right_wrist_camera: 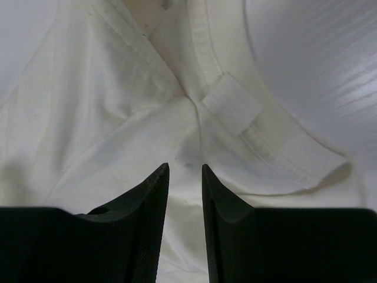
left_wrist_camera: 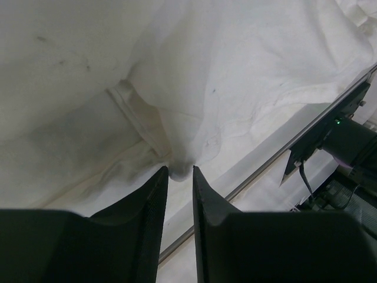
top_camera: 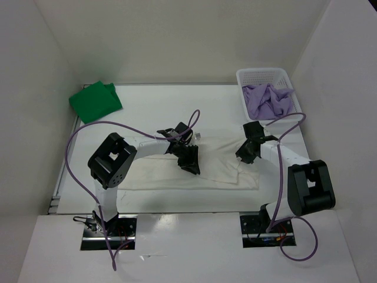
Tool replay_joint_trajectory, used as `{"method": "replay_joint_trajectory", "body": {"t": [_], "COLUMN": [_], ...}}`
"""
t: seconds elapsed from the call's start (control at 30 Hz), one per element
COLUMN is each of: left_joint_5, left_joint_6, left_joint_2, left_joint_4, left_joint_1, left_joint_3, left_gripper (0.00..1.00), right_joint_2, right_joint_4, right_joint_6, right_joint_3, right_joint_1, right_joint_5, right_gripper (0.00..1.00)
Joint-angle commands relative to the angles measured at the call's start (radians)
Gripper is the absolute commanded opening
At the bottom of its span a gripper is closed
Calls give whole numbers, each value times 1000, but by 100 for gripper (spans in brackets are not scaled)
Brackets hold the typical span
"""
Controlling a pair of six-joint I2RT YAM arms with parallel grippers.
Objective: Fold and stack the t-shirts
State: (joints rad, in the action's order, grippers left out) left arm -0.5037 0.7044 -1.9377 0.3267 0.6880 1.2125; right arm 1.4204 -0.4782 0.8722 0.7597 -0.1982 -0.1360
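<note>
Three t-shirts are present. The lavender t-shirt (top_camera: 268, 101) lies crumpled inside the single white mesh basket (top_camera: 262, 75), and its sleeves cannot be made out. The cream-white t-shirt (top_camera: 212, 171) lies spread on the table (top_camera: 153, 112), nearer the arm bases than the basket and toward the left-arm side of it. The green t-shirt (top_camera: 94, 101) lies folded well apart from the basket, along the same far edge.

One white neck tab (right_wrist_camera: 232, 106) sits at the cream-white collar; it shows as plain white with no readable print.

There are two grippers. The left gripper (left_wrist_camera: 179, 171) has its fingers slightly apart, closing on a puckered fold of the cream-white t-shirt. The right gripper (right_wrist_camera: 185, 168) has its fingers close together on that shirt's cloth near the collar. Both arms hide part of this shirt from above.
</note>
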Motion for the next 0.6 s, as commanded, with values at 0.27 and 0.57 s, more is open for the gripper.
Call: {"method": "replay_joint_trajectory", "body": {"t": [0.27,0.57], "left_joint_5": [-27,-58], "left_joint_6": [-52,-52], "left_joint_2": [-10,-10], "left_joint_4": [32,14], "left_joint_1": [2,-7], "left_joint_3": [2,-28], "left_gripper": [22,10], "right_joint_2": [38,-6], "right_joint_4": [47,29], "right_joint_6": [-15,-2], "right_joint_3": [9,-23], "right_joint_1": [3,3], "right_joint_5": [-16,-2], "right_gripper": [35,35]}}
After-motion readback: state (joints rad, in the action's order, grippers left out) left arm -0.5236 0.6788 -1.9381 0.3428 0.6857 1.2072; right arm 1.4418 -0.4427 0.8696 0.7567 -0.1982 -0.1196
